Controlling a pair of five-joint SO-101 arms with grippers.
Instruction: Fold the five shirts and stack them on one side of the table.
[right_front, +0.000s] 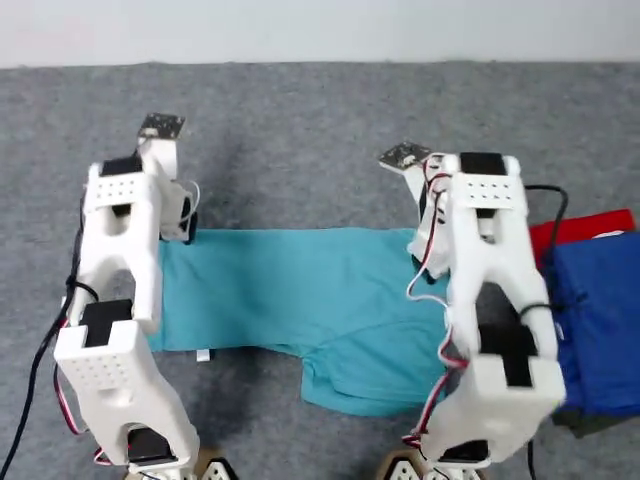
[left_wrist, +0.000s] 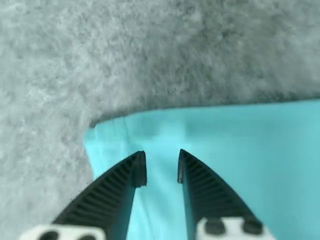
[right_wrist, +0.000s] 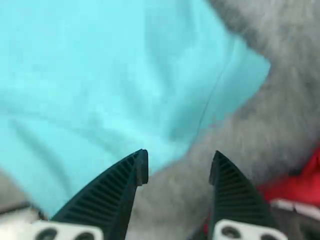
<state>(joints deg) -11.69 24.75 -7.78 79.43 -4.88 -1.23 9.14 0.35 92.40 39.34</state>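
Teal shirt (right_front: 300, 300) lies flat mid-frame in the high view. The left hand (left_wrist: 161, 167) is over its upper-left corner, slightly open and empty. The right hand (right_wrist: 179, 167) is wider open and empty, straddling the shirt's right edge. Grey felt surface (right_front: 300, 120); blue shirt (right_front: 600, 320) on red shirt (right_front: 580, 228) at the right edge; white wall (right_front: 300, 30) along the top.

The teal shirt (right_front: 300, 290) is soft matt cloth; the table (right_front: 300, 120) under it is rough, fuzzy felt. The left arm (right_front: 125, 250) is smooth white plastic, the left gripper (left_wrist: 161, 167) black ribbed plastic.
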